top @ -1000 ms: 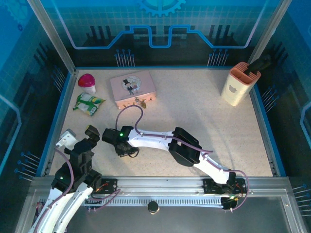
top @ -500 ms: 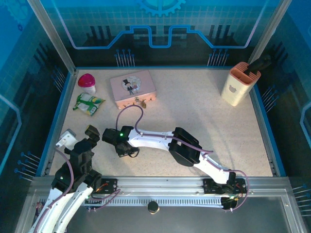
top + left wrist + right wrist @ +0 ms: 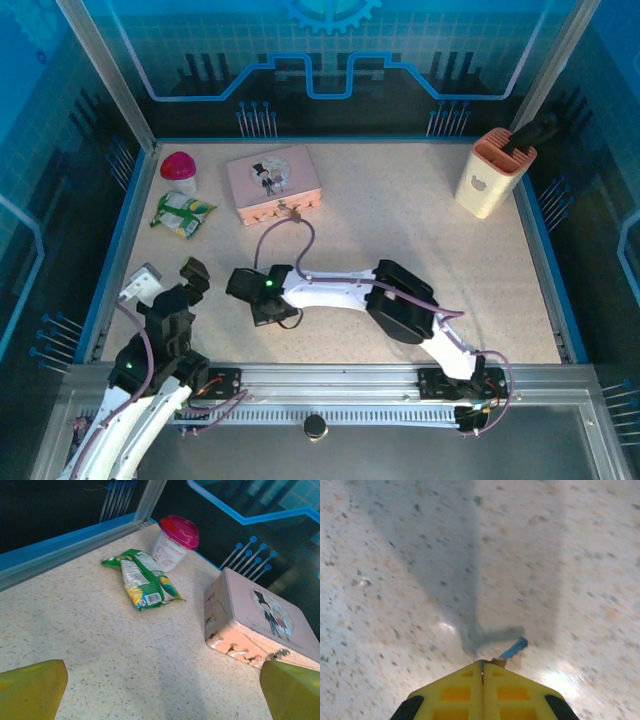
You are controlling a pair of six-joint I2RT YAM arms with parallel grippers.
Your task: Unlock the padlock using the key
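The key (image 3: pixel 515 649) is showing as a thin, bluish-dark sliver, sticking out up and to the right from the closed fingertips of the right gripper (image 3: pixel 482 666), just above the speckled tabletop. The padlock (image 3: pixel 291 211), tiny and brass-gold, is sitting at the front wall of the pink tin (image 3: pixel 272 180), too small to tell how its shackle is standing.

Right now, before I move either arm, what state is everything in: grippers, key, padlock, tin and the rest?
left gripper: open, empty.
right gripper: shut on the key.
key: pinched, tip sticking out past the fingers.
padlock: at the pink tin's front; too small to tell if locked.
pink tin: lid shut.
snack packet: lying flat.
cup: upright, lid on.
holder: upright.
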